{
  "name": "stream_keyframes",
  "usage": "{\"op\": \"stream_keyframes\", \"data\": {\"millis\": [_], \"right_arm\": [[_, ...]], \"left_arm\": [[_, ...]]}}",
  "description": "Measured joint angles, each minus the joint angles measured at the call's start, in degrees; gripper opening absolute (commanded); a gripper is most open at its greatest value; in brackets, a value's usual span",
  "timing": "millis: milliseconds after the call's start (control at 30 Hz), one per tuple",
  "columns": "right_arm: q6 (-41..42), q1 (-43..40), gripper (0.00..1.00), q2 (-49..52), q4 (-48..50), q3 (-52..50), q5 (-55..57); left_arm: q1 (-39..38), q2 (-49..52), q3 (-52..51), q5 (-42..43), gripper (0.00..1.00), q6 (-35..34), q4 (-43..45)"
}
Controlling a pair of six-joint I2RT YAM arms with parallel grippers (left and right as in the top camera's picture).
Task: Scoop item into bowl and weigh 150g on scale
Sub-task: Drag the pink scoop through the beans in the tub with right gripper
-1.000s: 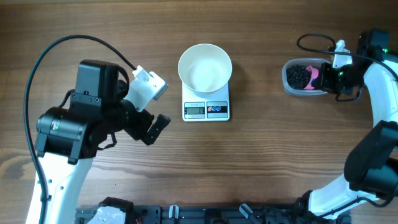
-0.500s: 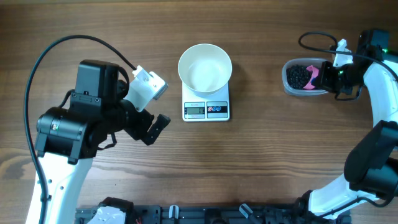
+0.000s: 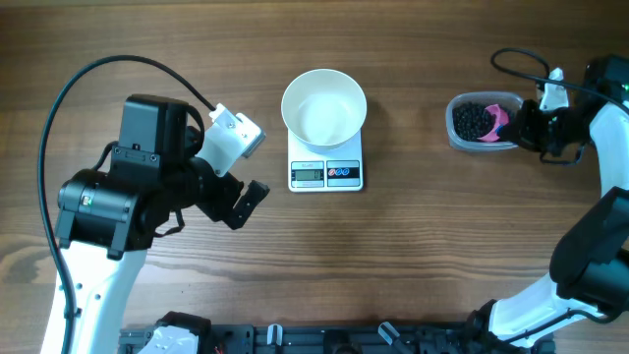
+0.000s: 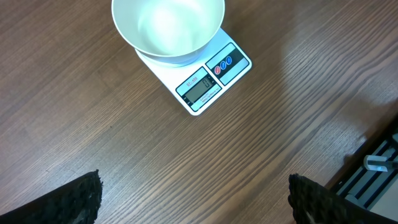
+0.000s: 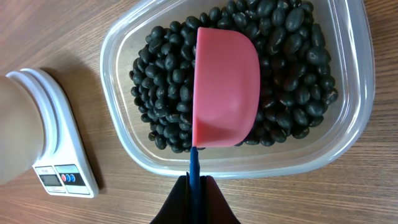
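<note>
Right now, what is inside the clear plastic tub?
Many black beans and the pink scoop, its handle in the shut right gripper. Whatever lies under the scoop is hidden.

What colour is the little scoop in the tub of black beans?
The scoop is pink, seen best in the right wrist view.

I'm looking down on a brown wooden table, grain running left to right, with a paler knotty patch at the bottom-left of my overhead feed. A black slotted rail lines the bottom edge. Soft, even light, faint sheen on the wood.
</note>
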Motion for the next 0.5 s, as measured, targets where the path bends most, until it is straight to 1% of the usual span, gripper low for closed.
{"op": "stream_keyframes", "data": {"millis": [500], "right_arm": [[0.0,-1.9,0.04,0.0,3.2,-2.8,-4.5]], "left_arm": [[0.0,0.0,0.0,0.0,1.0,0.0,0.0]]}}
